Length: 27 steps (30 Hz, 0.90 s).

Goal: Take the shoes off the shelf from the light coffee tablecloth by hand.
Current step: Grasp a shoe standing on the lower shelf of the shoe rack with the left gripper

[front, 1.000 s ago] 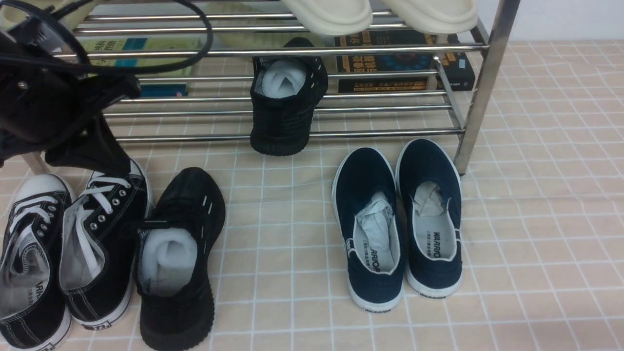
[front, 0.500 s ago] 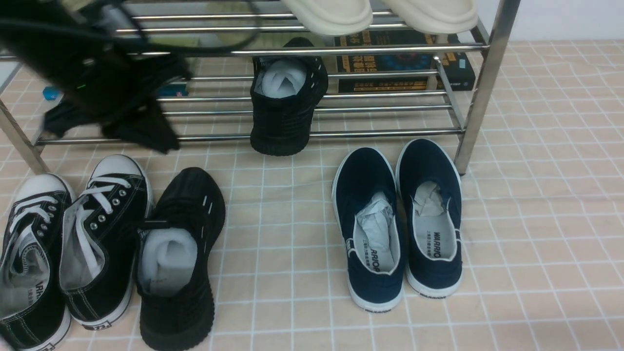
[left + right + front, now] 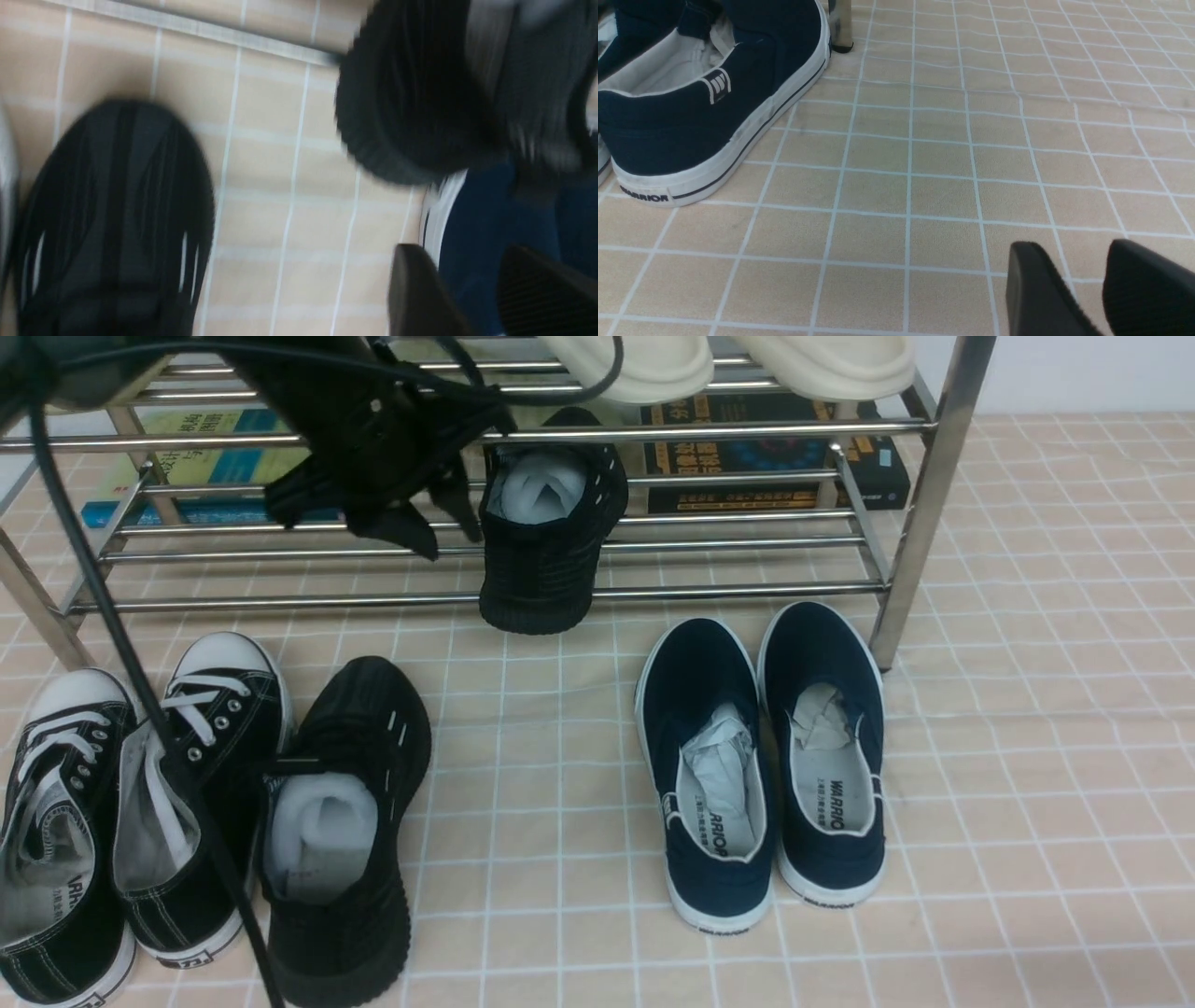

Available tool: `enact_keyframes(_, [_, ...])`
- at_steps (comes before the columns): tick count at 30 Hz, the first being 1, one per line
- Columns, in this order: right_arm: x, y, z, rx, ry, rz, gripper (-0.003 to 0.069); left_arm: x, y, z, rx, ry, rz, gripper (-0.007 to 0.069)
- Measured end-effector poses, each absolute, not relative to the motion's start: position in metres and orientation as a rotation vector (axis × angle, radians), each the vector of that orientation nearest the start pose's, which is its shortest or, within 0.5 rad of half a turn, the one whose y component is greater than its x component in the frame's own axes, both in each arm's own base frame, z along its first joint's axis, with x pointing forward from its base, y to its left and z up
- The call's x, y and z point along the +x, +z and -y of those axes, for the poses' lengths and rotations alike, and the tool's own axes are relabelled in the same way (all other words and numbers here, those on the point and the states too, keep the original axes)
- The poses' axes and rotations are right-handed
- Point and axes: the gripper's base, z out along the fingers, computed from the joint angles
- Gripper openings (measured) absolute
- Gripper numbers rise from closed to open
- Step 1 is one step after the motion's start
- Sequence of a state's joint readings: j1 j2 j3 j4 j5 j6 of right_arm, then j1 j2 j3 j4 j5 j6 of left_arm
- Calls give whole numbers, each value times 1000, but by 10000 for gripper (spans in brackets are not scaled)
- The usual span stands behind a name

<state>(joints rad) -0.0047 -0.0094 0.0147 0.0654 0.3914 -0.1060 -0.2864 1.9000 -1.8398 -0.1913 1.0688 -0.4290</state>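
Currently, left gripper: jaws spread and empty. In the wrist view both fingers stand apart with nothing between them.
Right gripper: low over bare cloth, jaws apart, holding nothing.
Shoe on the rack: one black knit sneaker rests on the lower tubes of the shelf. Its heel hangs past the front tube, just beside my left gripper at its 3 o'clock.
Shoe on the cloth: its mate lies on the light coffee tablecloth, at 7 o'clock from the racked one, right against the canvas lace-ups.
Handling: I judge it light. The knit upper is soft and will crumple, the paper stuffing gives it some body, and the ribbed sole is stiffer and grippy.
Hold: the heel collar, one finger inside against the paper, one outside.
Risk: the toe may snag a tube as I draw it out.
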Motion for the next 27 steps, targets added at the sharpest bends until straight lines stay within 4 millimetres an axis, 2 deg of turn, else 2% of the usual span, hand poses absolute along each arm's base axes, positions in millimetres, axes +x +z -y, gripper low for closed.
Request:
enact_keyframes(7, [52, 174, -2, -56, -11, -1879, 239, 419, 321, 138, -266, -524, -2558, 417])
enact_keyframes(15, [52, 174, -2, -56, -11, -1879, 239, 432, 302, 141, -285, -528, -2548, 428])
enact_keyframes(24, [52, 174, -2, -56, -11, -1879, 239, 438, 303, 143, -296, -554, -2481, 428])
enact_keyframes(27, [52, 174, -2, -56, -11, -1879, 239, 442, 297, 144, -296, -551, -2485, 428])
